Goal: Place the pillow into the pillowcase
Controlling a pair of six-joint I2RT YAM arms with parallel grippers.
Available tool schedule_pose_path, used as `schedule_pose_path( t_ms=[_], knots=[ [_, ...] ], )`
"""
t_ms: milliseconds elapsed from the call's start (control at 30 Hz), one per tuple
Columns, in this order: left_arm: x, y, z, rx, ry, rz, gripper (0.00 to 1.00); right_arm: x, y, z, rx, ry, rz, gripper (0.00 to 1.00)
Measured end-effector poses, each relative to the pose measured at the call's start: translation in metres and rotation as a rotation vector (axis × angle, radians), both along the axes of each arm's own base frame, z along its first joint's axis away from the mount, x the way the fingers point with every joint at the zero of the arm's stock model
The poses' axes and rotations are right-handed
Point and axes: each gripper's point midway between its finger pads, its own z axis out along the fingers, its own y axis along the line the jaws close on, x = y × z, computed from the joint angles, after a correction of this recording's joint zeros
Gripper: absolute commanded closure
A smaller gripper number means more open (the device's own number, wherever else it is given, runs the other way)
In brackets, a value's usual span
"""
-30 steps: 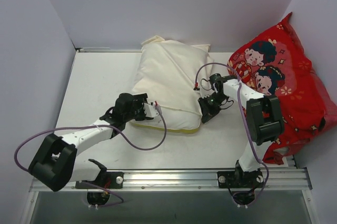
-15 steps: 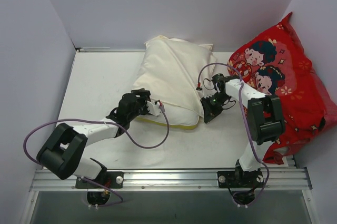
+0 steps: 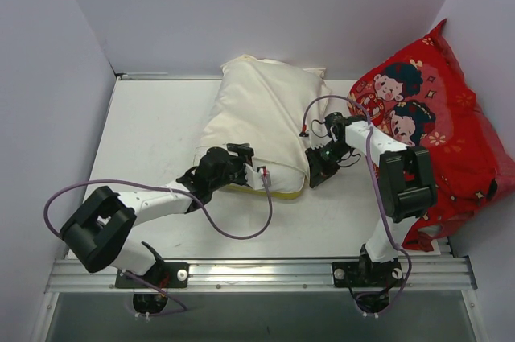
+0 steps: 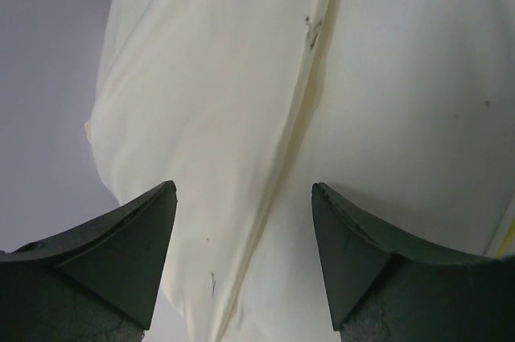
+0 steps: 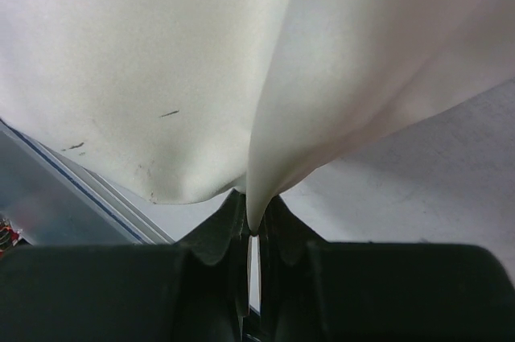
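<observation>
The cream pillowcase (image 3: 261, 117) lies bulging in the middle of the table, with the pillow inside it. Only the pillow's yellow-piped near edge (image 3: 269, 191) peeks out at the front. My left gripper (image 3: 248, 166) is open at that near edge. In the left wrist view the left gripper (image 4: 244, 201) has wrinkled pillowcase fabric (image 4: 241, 76) in front of its spread fingers and grips nothing. My right gripper (image 3: 315, 166) is at the pillowcase's right front corner. In the right wrist view the right gripper (image 5: 253, 228) is shut on a fold of the pillowcase (image 5: 273, 117).
A red cushion with cartoon children (image 3: 434, 125) leans in the right corner, beside the right arm. Pale walls enclose the white table (image 3: 145, 125) on three sides. A metal rail (image 3: 257, 274) with both arm bases runs along the near edge.
My left gripper has slid right along the pillow's near edge, its arm folding closer in. The pillowcase has barely shifted. The right gripper keeps its hold and has barely moved.
</observation>
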Motion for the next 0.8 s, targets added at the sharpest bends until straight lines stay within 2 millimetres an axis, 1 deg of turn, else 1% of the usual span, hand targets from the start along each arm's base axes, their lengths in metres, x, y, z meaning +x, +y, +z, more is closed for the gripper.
schedule_pose_path(
  t_ms=[100, 200, 300, 433, 500, 600, 667, 700, 800],
  knots=[
    [0.000, -0.016, -0.004, 0.008, 0.008, -0.023, 0.24, 0.000, 0.001, 0.002, 0.009, -0.003, 0.000, 1.00],
    [0.003, -0.025, -0.009, 0.019, 0.014, -0.028, 0.24, 0.000, 0.001, 0.003, 0.011, -0.005, -0.001, 1.00],
    [0.011, -0.025, -0.014, 0.030, 0.014, -0.006, 0.25, 0.001, 0.001, 0.004, 0.012, -0.011, -0.001, 1.00],
    [0.023, -0.021, -0.015, 0.031, 0.002, 0.026, 0.25, 0.001, -0.001, 0.005, 0.012, -0.012, -0.006, 1.00],
    [0.032, -0.010, -0.016, 0.039, -0.006, 0.055, 0.26, 0.001, -0.002, 0.005, 0.012, -0.012, -0.006, 1.00],
    [0.053, 0.016, -0.014, 0.051, -0.021, 0.122, 0.27, 0.001, -0.005, 0.004, 0.012, -0.012, -0.012, 1.00],
    [0.067, 0.038, -0.014, 0.061, -0.032, 0.172, 0.27, 0.001, -0.006, 0.004, 0.015, -0.011, -0.017, 1.00],
    [0.075, 0.053, -0.014, 0.066, -0.038, 0.207, 0.28, 0.001, -0.007, 0.004, 0.017, -0.010, -0.020, 1.00],
    [0.089, 0.090, -0.020, 0.096, -0.039, 0.284, 0.29, 0.002, -0.009, 0.004, 0.017, -0.010, -0.026, 1.00]
  ],
)
